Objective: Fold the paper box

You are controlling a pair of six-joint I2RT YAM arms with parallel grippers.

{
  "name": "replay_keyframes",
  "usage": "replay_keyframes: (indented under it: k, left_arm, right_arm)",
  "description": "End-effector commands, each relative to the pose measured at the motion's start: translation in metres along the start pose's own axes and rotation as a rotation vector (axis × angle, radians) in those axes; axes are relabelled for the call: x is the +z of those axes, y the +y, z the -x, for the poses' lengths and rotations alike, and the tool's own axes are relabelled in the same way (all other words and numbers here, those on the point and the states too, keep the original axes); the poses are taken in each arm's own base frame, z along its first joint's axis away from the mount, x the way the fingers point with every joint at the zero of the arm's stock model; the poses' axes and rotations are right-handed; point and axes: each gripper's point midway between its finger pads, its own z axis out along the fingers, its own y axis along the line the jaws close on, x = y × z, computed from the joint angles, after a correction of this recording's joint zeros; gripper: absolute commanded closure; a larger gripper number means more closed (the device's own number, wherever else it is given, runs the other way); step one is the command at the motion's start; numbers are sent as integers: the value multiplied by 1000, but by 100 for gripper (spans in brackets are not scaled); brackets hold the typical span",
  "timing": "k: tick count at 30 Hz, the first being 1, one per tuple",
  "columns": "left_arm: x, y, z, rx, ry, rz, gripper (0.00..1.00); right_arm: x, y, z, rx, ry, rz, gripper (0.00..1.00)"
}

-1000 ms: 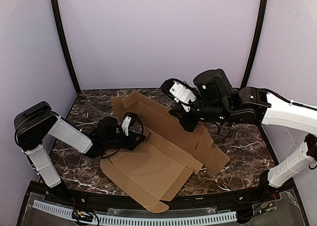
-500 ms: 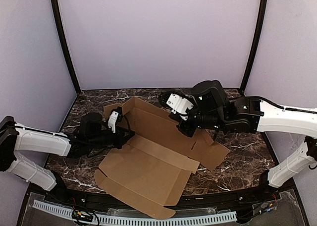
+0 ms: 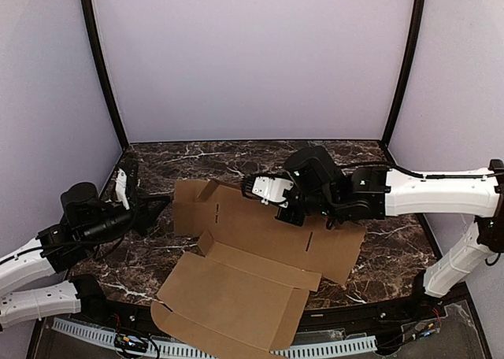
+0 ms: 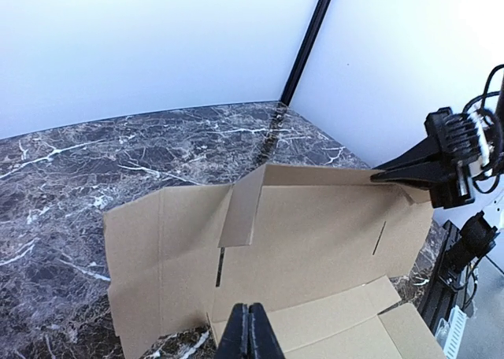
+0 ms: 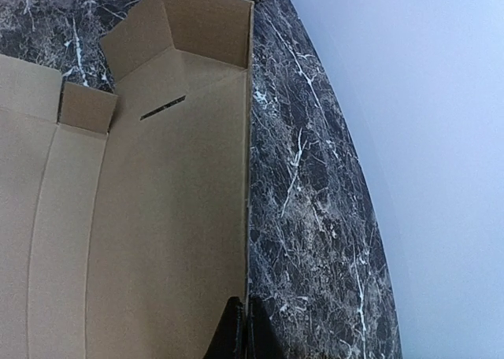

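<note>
item: the paper box [image 3: 252, 249]. plain brown cardboard, die-cut sheet, unfolded. lies w/ far panel raised, at mid table [image 3: 173, 158] (dark marble w/ white veins); near corner reaches past table's front edge. far panel has 2 narrow slots and a small flap [image 4: 242, 205] tilted up off the sheet, towards the far-left corner. crease lines visible betw. panels.

item: left gripper [image 3: 161, 205]. fingers closed tip to tip, nothing betw. them. high at left of table, tips aimed at sheet's left edge, just beside it; contact can't be told.

item: right gripper [image 3: 290, 216]. fingers closed. tips at far-panel edge of the sheet, touching it; can't tell whether cardboard is pinched betw. them. arm reaches in from the right, over the sheet's right part.
</note>
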Motion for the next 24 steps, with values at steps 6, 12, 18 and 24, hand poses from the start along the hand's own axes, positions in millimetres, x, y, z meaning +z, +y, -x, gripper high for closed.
replay_keyframes:
  k: [6,12,18,24]
  left_arm:
    - [-39,40,-12,-96,-27,217,99]
    - [-37,48,-15,-88,-11,267,99]
    - [-28,45,-20,-62,44,258,99]
    - [-27,44,-16,-62,33,256,99]
  right_arm:
    - [17,12,1,-194,7,-36,100]
    - [18,17,-10,-356,-3,-115,100]
    - [16,2,-11,-533,-35,-295,100]
    - [9,-19,4,-668,-70,-495,100]
